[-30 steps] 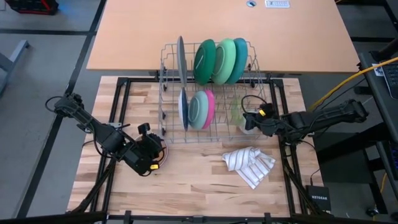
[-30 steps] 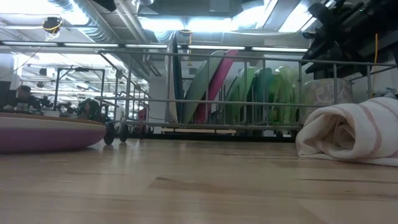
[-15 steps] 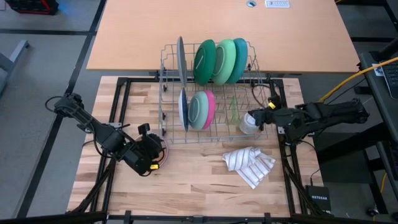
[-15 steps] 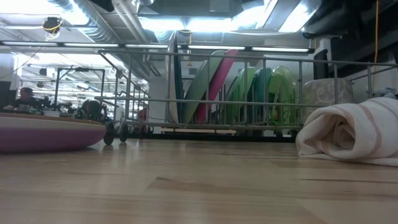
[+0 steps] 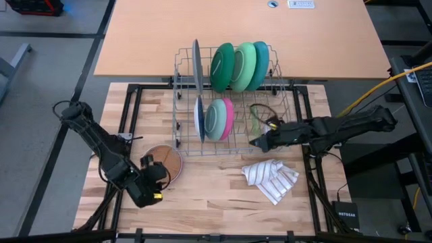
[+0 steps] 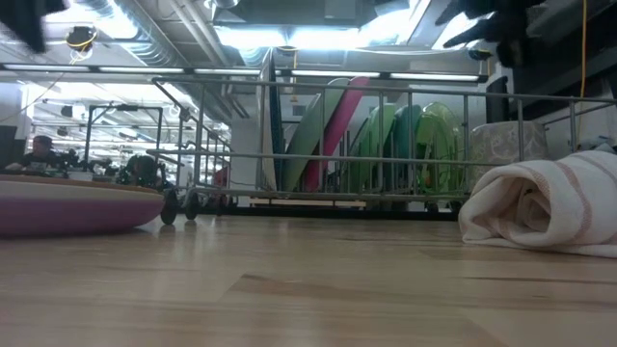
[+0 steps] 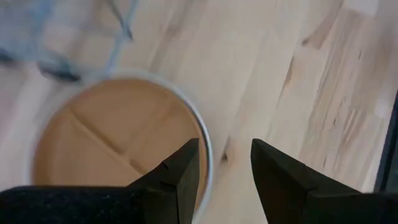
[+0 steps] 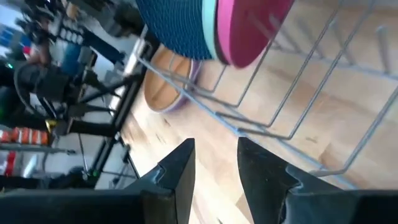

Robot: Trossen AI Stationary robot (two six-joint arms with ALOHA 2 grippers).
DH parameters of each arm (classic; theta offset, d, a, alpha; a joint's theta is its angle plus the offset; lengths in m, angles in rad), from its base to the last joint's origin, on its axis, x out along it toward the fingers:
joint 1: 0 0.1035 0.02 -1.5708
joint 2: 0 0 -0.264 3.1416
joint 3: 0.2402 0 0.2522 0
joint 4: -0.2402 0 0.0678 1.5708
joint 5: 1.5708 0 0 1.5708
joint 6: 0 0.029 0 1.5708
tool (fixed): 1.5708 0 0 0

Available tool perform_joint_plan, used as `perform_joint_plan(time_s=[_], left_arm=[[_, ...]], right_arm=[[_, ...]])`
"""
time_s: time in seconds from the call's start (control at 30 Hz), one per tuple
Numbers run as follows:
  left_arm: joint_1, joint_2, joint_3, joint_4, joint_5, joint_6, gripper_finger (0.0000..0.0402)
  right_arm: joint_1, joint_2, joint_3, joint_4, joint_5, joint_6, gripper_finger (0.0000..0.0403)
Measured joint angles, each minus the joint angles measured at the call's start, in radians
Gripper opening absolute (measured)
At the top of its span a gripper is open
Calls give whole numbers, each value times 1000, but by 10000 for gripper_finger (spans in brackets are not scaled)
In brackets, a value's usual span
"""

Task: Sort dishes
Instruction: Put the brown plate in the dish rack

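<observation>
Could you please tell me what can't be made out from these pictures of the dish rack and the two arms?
- Left gripper: in the high view the arm's own body hides its fingertips.
- Brown plate: the left wrist view cuts off its lower edge behind the fingers.
- Glass cup: blurred behind rack wires, low view.
- Purple dish: the low view's left edge cuts it off.

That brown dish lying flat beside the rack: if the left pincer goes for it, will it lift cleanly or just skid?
The brown dish lies flat on smooth wood, so a sideways push would probably make it slide rather than tip. It looks thin and light, likely rigid. Its low rim sits by the open left pincer, so an edge pinch seems most workable.
</observation>
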State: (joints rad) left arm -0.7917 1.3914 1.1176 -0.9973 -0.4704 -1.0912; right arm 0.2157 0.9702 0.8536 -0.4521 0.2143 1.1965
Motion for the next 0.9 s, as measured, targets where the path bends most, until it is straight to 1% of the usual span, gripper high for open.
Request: perform_joint_plan(time_s=[0.1,0.2,0.33,0.43,0.57,0.77,0.9], left_arm=[[-25,0,-58,21,13,-121,133],[-41,0,-106,59,14,-184,134],[-48,0,-178,168,17,-191,133],[-46,0,-228,246,31,-163,134],[-46,0,-268,275,35,-140,133],[-46,0,-293,278,34,-145,134],[-46,0,-304,284,35,-140,134]], right_arm=[[0,76,0,59,-50,-24,124],[0,139,0,147,-130,-76,124],[1,206,-1,269,-230,-127,124],[4,236,0,337,-288,-154,124],[27,257,0,384,-297,-181,124],[85,257,1,411,-296,-182,124],[118,255,48,415,-264,-188,124]])
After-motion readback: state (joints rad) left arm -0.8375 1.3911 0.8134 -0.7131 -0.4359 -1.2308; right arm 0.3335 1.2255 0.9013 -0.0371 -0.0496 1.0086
